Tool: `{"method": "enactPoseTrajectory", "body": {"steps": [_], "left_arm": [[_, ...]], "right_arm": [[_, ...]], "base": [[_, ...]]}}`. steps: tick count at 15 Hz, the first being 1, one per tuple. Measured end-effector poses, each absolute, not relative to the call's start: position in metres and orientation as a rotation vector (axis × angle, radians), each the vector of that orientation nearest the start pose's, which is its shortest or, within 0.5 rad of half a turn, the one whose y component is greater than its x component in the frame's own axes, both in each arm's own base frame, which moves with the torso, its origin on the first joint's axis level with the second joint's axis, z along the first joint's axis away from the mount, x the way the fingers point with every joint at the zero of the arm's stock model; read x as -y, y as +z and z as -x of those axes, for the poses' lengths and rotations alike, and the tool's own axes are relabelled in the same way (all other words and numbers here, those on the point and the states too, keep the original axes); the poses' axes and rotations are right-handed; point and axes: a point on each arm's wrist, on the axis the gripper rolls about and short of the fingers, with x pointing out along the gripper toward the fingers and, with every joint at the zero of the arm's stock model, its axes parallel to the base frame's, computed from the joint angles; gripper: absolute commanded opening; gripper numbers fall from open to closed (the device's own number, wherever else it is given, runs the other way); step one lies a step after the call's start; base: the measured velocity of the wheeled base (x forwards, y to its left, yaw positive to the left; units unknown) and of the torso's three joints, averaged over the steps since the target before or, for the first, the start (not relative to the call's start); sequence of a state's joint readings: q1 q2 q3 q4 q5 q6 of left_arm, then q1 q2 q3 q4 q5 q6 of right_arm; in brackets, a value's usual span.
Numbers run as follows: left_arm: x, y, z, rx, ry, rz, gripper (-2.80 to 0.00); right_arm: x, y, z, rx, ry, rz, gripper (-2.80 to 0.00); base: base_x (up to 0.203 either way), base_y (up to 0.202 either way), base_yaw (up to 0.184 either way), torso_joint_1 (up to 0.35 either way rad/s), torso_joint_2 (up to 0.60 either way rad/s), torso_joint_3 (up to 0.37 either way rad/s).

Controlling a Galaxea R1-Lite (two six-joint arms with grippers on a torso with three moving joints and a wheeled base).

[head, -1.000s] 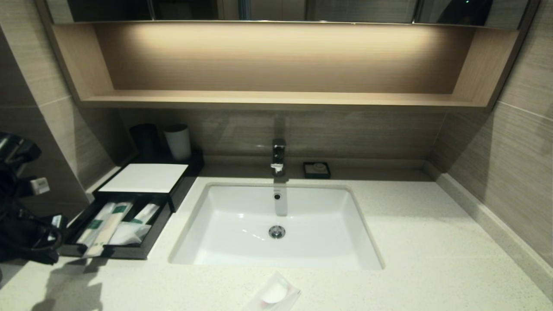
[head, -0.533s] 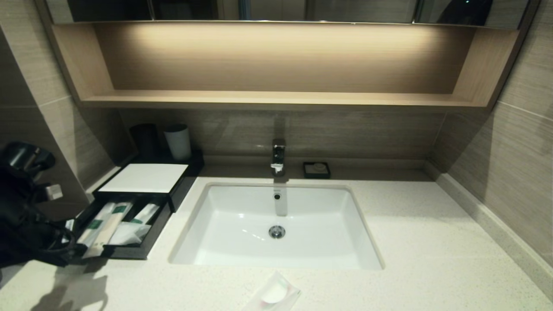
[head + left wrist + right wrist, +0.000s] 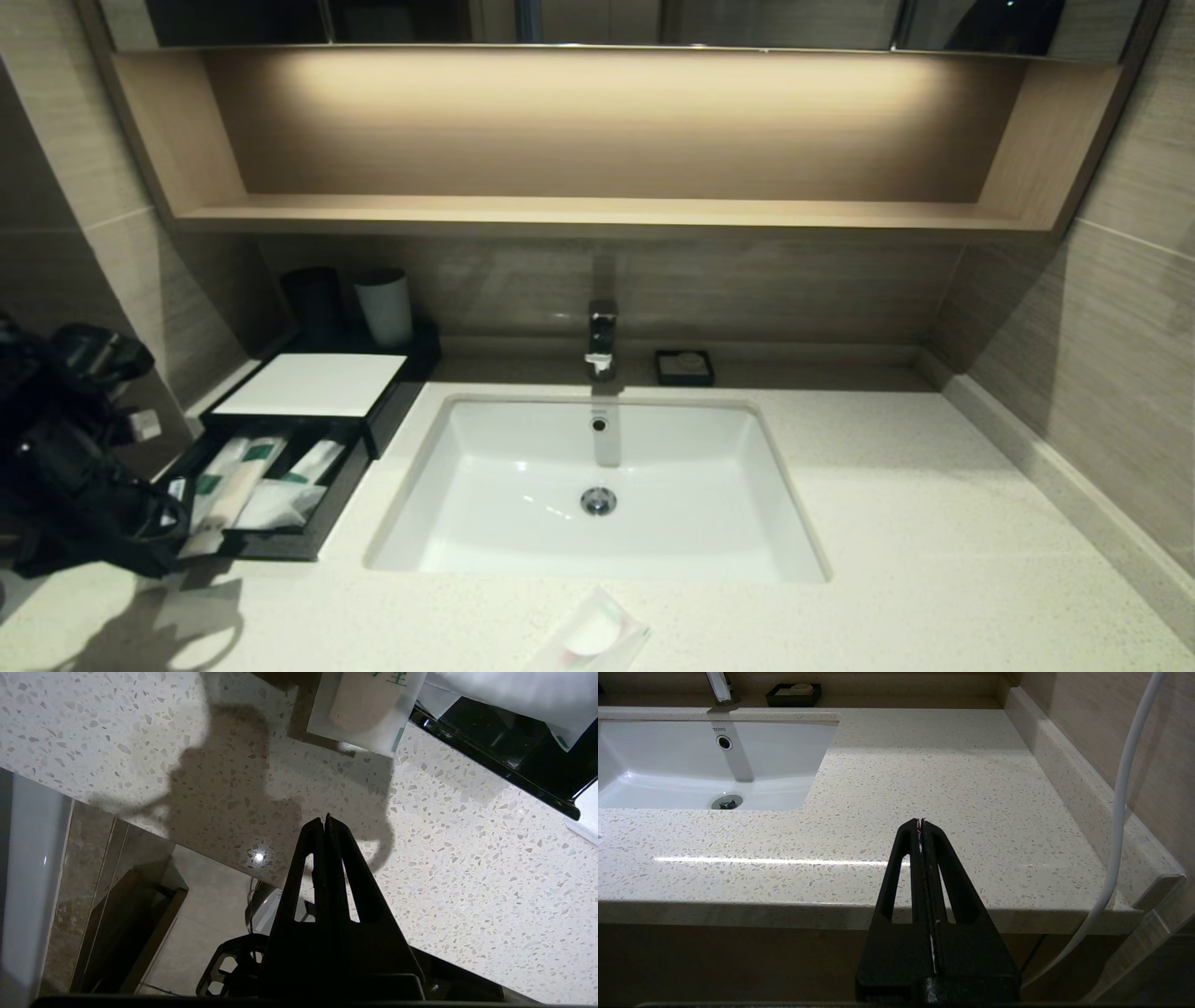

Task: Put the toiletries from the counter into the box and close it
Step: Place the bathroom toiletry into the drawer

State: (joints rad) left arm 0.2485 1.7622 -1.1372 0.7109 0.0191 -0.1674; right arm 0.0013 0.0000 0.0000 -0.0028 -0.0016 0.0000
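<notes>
The left gripper point(image 3: 325, 820) hangs over the speckled cream counter point(image 3: 467, 868) with its two black fingers pressed flat together, clenched on nothing. Just ahead of its tip lies the front edge of the box point(image 3: 313, 385), a low black case with a flat white top, whose drawer tray point(image 3: 280, 544) is pulled out. Several long whitish packets with green ends point(image 3: 241, 474) lie in the tray, and one pokes past the front rim toward the gripper. A small square clear sachet with a white disc point(image 3: 590, 637) lies on the counter well off to the gripper's right, in front of the sink point(image 3: 597, 485). The right gripper point(image 3: 920, 823), likewise clenched and empty, hangs at the counter's front edge, the sink ahead to its left.
</notes>
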Motion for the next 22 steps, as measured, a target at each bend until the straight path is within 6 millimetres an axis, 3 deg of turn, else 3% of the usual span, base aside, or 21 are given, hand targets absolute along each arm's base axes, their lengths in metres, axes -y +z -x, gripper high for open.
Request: {"method": "enactPoseTrajectory", "body": {"steps": [22], "left_arm": [[-0.069,0.132,-0.274,-1.345,0.339,0.294,-2.8]], "right_arm": [[0.0,0.076,0.023,0.003,0.0,0.0,-2.8]], "base": [[0.0,0.0,0.0,0.0,0.0,0.0]]}}
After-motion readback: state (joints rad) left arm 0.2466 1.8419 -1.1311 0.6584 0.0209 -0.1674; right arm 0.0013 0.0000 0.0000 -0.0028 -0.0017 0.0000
